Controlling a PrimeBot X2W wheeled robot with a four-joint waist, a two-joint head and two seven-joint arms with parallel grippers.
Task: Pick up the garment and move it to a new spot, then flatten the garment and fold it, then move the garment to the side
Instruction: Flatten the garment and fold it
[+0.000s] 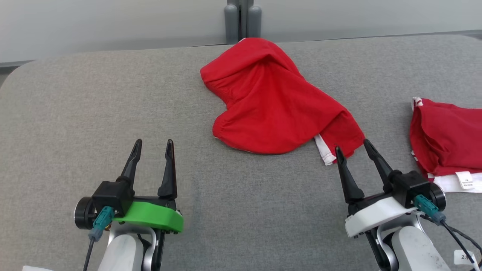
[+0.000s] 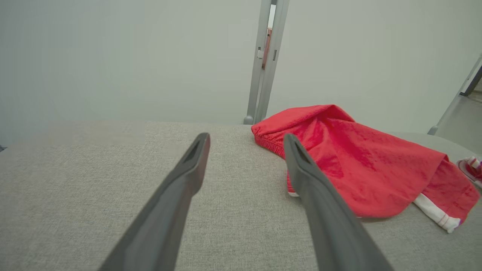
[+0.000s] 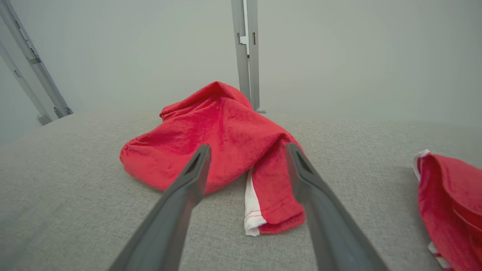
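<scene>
Lying crumpled on the grey counter (image 1: 94, 113), the red garment (image 1: 271, 101) sits toward the far middle. Its long axis runs on a slant, from a bunched hump near the back edge down to a narrow end with white trim (image 1: 324, 150) at the near right. That trimmed end is the part closest to the robot. It lies just beyond the fingertips of the right gripper (image 1: 352, 145), and in the right wrist view it shows straight ahead between the two fingers. The right jaws stand wide open and hold nothing. The left gripper (image 1: 154, 142) is well apart from the cloth, off to its near left, its jaws likewise fully spread and empty. So the right arm looks the better placed for the first pick — a short reach forward onto the trimmed end should do it. A second red garment (image 1: 444, 143) lies at the counter's right edge, apart from the first — just outside the right gripper.
</scene>
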